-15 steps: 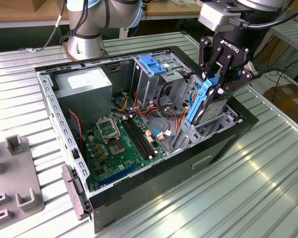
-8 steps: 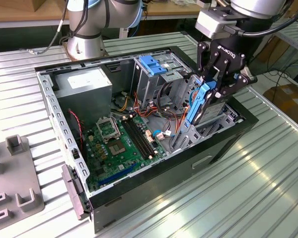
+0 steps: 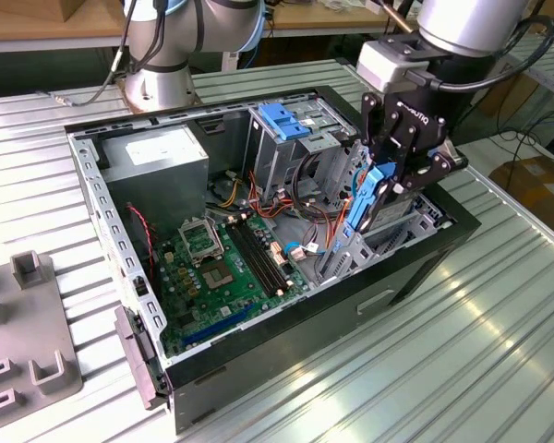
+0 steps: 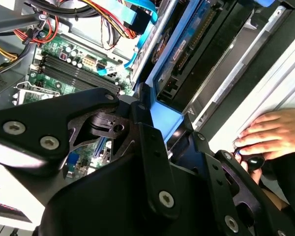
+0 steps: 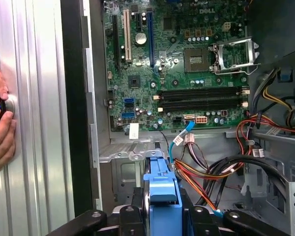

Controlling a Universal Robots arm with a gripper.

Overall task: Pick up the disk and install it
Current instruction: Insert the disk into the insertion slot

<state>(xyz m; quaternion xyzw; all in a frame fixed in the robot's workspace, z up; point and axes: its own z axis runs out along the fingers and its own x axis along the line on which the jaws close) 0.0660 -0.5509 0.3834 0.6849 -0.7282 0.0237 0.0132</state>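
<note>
My tool [image 3: 388,189] is pinching the disk [image 3: 365,198] from both sides, with a black finger on each blue rail, so it will not slip. I hold the disk up on its thin edge, not flat. I think that is so it can slide down into the narrow metal drive bay [image 3: 346,254] right under it. It hangs in a corner of the open computer case [image 3: 258,337], near the green motherboard [image 3: 226,268] and the coloured wires [image 5: 201,172]. I cannot tell if its lower end is in the bay. In the first wrist view the blue end of the disk [image 5: 162,196] sits between the fingers. A person's hand [image 5: 0,132] is on the surface [image 3: 425,369] beside the case, around a small dark knob [image 5: 1,104].
</note>
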